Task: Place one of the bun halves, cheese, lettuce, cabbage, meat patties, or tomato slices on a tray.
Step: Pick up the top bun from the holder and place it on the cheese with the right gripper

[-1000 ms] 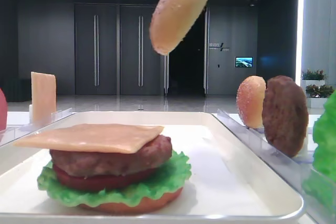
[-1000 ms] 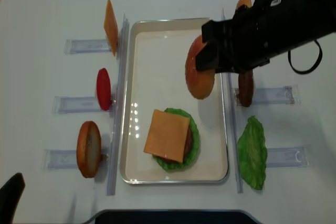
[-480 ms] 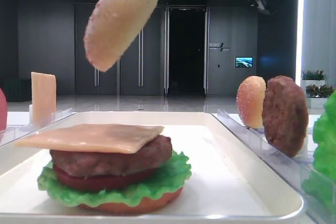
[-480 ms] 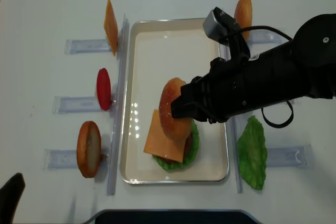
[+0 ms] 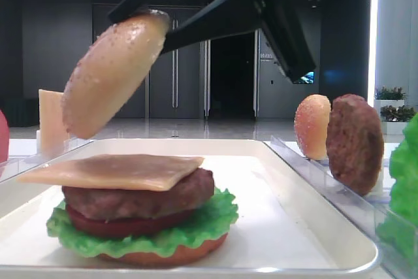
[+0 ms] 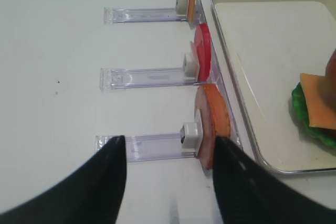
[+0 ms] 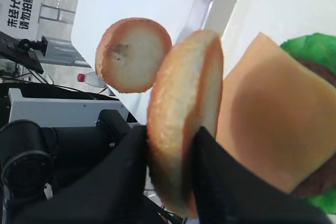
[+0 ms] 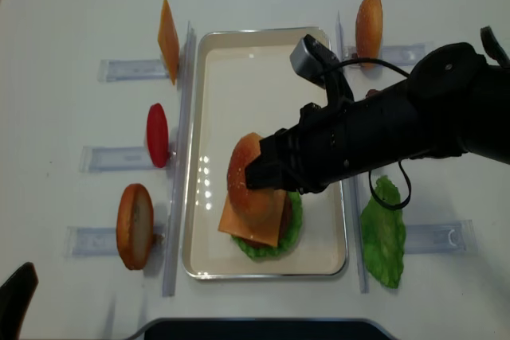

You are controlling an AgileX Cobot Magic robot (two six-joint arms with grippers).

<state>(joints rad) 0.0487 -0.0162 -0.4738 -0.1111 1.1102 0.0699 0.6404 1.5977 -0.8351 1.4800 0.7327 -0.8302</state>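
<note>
The tray is the landmark here, a white rimmed rectangle at the middle of the table. Toward its near end sits the stack: a flat bun base, frilly lettuce, a tomato slice, a meat patty and, on top, a square of cheese lying slightly askew.

Above that end of the tray, the right gripper is clamped on a bun half, one finger on the domed side and one on the flat side, near its rim. The bun hangs tilted, close to on edge, clear of the cheese and offset toward the tray's left rim rather than centred over the stack.

To finish well, the bun probably needs to rotate until its flat face looks down, then shift inward from the left rim until centred over the patty. A slow straight descent should follow, with release only once the bun rests on the cheese; dropping it while tilted would likely let it roll off, and a sideways nudge could slide the cheese.

The left gripper hovers outside the tray's left rim with its fingers spread apart and nothing between them, over the rack holding another bun piece.
</note>
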